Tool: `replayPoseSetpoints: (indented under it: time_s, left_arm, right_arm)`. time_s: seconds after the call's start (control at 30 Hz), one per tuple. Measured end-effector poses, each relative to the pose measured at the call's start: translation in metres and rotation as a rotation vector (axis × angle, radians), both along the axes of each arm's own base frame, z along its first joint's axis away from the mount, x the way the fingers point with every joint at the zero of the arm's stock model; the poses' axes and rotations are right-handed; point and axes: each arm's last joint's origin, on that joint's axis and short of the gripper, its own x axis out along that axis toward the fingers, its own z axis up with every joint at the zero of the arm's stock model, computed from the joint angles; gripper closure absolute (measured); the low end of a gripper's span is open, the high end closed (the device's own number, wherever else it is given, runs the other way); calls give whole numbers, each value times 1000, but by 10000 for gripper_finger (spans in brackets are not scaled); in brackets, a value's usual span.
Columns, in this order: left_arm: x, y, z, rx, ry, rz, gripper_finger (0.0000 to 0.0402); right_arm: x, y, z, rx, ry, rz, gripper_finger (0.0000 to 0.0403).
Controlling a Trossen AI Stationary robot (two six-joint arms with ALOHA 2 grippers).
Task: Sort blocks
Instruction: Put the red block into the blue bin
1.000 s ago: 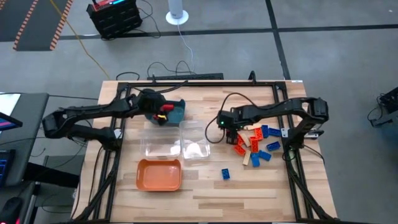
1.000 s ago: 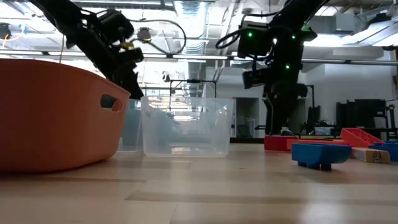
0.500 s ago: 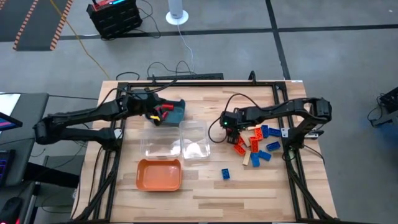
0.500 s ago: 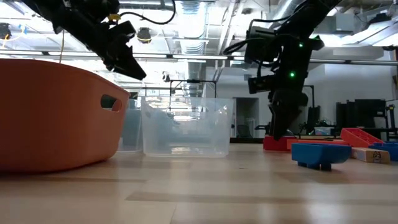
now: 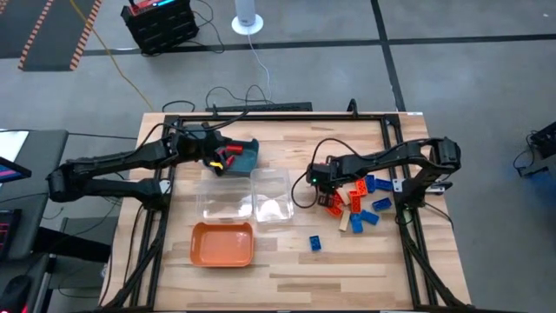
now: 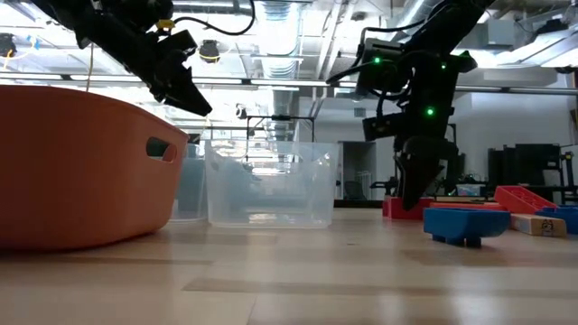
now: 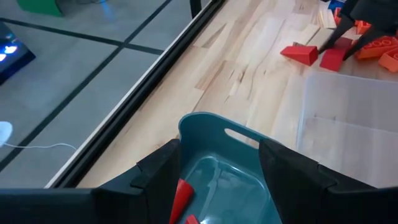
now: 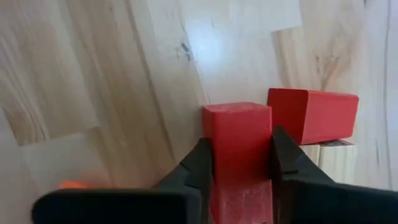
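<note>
The wooden worktop carries, between the two arms, two clear trays, with an orange tray nearer the front edge. The teal tray sits directly under the left jaws, which hang released above it; red blocks already lie inside, between and below those fingers. The block pile of red, orange, blue and tan pieces spreads just beyond and beside the right jaws, with one blue block lying apart.

The right jaws stand low at the pile's edge, straddling a red block; its faces sit flush against both fingers, so it looks grasped or about to be. A second red block sits just past it, almost touching.

To do this step well, clench squarely on the flat sides, lift straight up so the neighbouring red block is not dragged, then carry it across to the teal tray.
</note>
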Motion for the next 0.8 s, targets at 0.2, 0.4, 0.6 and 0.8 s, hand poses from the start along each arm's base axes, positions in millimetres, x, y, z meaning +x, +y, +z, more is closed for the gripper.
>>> replayPoseSetpoints:
  time_s: [0.2, 0.4, 0.6, 0.8]
  left_arm:
    - [0, 0, 0, 0, -1, 0, 187]
    - [1, -2, 0, -1, -2, -68, 187]
    - [6, -10, 2, 30, -11, -175, 187]
    - [20, -20, 4, 62, -128, -291, 187]
  right_arm:
    - [5, 0, 4, -8, -31, 16, 332]
    - [23, -1, 30, -53, -201, 91, 333]
    - [29, -4, 62, -124, -423, 148, 333]
    - [42, -5, 95, -265, -711, 249, 333]
